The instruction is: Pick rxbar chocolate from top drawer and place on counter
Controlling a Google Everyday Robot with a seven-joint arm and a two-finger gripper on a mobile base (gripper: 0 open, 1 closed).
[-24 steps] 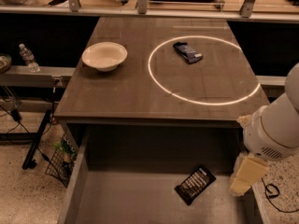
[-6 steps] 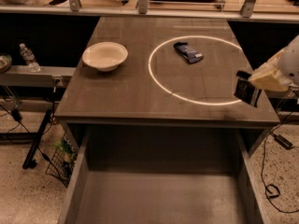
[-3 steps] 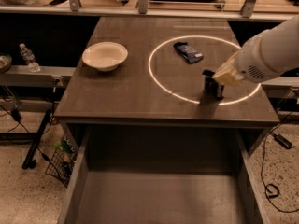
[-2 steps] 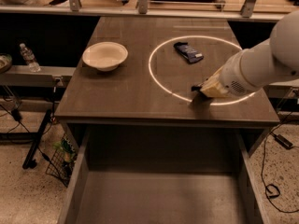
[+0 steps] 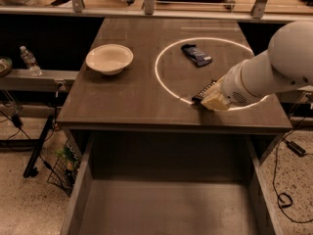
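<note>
Where the white circle runs, rxbar chocolate lies touching the pincer.

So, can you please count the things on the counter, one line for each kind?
Snack wrappers: 2 (rxbar chocolate, dark blue wrapper)
Bowls: 1 (white bowl)
Total: 3 on the counter
The gripper is at the rxbar chocolate, on the white circle's near edge.

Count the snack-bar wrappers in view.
2. The rxbar chocolate is on the counter at the white circle's front edge, by the gripper; the dark blue wrapper lies inside the circle, farther back.
</note>
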